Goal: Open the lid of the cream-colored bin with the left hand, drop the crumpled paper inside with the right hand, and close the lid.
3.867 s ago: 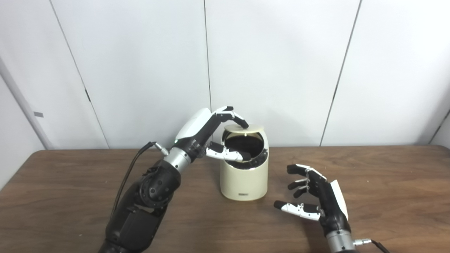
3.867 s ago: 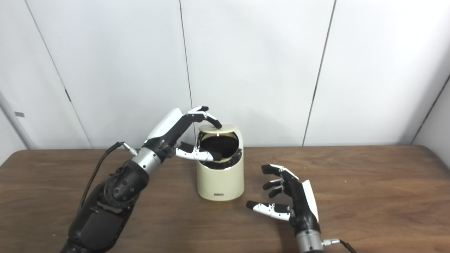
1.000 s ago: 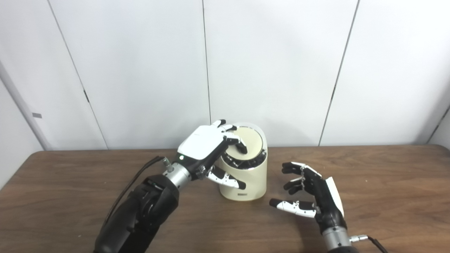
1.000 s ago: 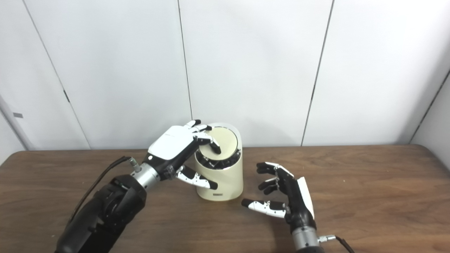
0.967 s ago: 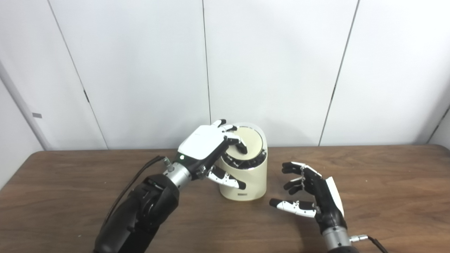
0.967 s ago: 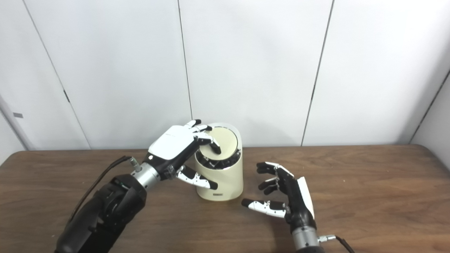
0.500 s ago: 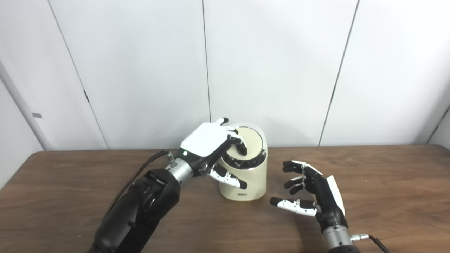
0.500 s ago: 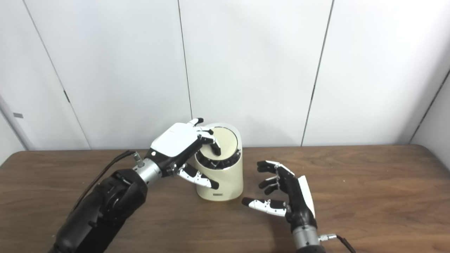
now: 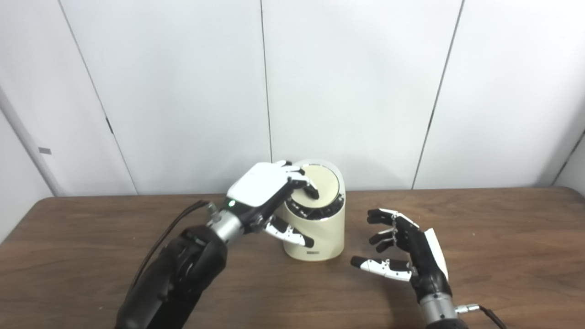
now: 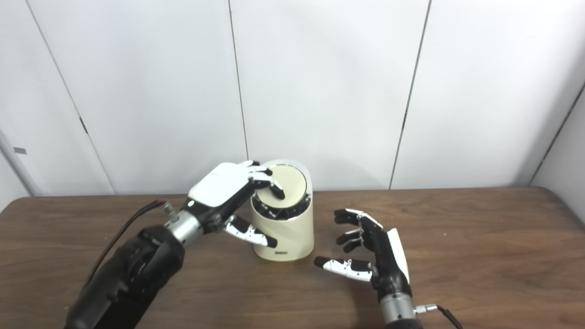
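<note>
Here the counter (image 9: pixel 502 237) carries the cream-colored bin (image 9: pixel 315 233), my landmark, standing upright toward the back. My left robot hand (image 9: pixel 269 192) lies against the bin's upper left, its fingertips (image 9: pixel 311 192) pressed on the tilted lid (image 9: pixel 322 180), thumb loose, gripping nothing. My right robot hand (image 9: pixel 404 256) waits just right of the bin, spread and empty. I see no crumpled paper outside it.

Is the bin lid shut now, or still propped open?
Shut, or very nearly: the lid lies down over the bin mouth, hiding the inside, left hand fingertips on it. Whether it is latched, cannot tell.
</note>
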